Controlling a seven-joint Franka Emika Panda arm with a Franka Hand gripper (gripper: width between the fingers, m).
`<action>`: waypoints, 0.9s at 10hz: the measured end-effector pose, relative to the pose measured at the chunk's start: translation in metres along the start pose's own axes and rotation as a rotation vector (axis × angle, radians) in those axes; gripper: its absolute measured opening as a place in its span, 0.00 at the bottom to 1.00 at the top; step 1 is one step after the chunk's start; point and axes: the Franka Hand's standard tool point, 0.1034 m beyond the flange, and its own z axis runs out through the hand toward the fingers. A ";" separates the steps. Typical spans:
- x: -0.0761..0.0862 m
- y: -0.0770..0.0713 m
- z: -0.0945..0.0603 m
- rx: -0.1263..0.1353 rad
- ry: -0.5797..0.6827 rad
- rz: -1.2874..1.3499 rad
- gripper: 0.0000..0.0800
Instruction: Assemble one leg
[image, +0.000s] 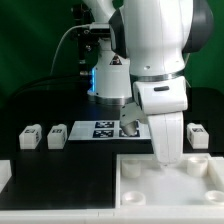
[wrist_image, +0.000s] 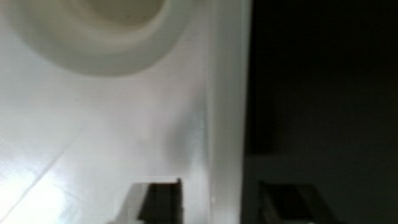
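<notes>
While tool (wrist_image: 217, 200) straddles panel (image: 190, 180) rim, grip unclear; leg (image: 197, 135) lies near, toward exterior view's right

No words, brands or numbers legible, black-and-white square tags printed on the marker board (image: 100, 129), similar tags on two legs at the exterior view's left, outer leg (image: 31, 136), inner leg (image: 58, 134), nothing readable in the wrist view

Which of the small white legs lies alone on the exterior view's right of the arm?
The leg at the far right; two other legs lie left of the arm.
</notes>
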 end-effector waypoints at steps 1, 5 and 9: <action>0.000 0.000 0.000 0.000 0.000 0.001 0.40; -0.001 0.000 0.000 0.000 -0.001 0.002 0.79; -0.002 0.000 0.000 0.000 -0.001 0.004 0.81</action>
